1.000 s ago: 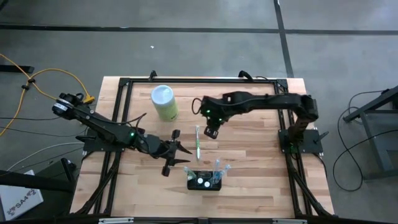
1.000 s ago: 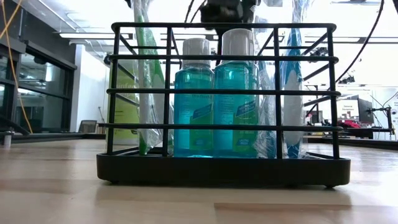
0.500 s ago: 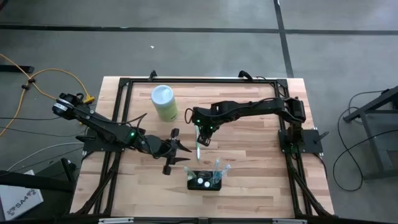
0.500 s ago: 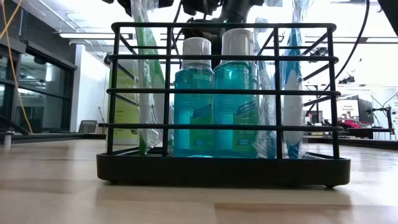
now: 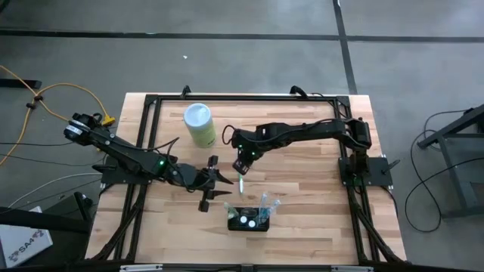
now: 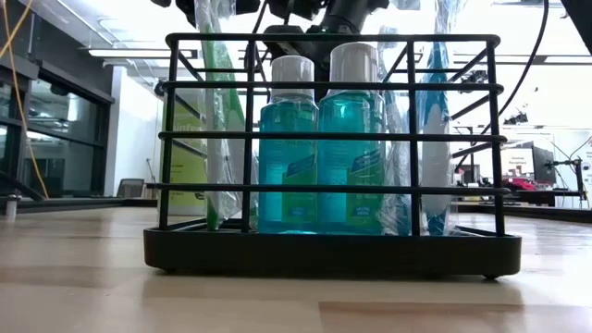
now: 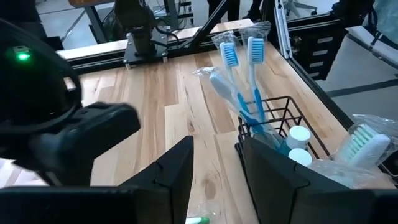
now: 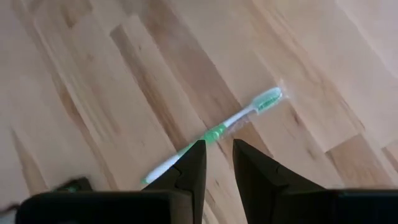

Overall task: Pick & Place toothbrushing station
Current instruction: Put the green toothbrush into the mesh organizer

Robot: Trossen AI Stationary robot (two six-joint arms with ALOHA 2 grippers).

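The toothbrushing station (image 5: 248, 219) is a black wire rack on a solid base near the table's near edge. It holds two blue bottles (image 6: 287, 139) and wrapped toothbrushes (image 7: 239, 68). A green-and-white wrapped toothbrush (image 8: 217, 134) lies flat on the table just beyond the rack. My right gripper (image 5: 240, 163) hovers over it, pointing down, fingers a little apart (image 8: 217, 152) and touching nothing. My left gripper (image 5: 217, 185) is open and empty, left of the toothbrush, facing the rack (image 7: 273, 124).
A pale green cylinder with a whitish top (image 5: 200, 123) stands at the far left of the table. A black frame (image 5: 249, 97) runs along the table's edges. Bare wood lies right of the rack and toothbrush.
My right gripper has moved toward the table's left and slightly toward the near edge, and now stands over the lying toothbrush's far part. The toothbrush and rack have stayed in place.
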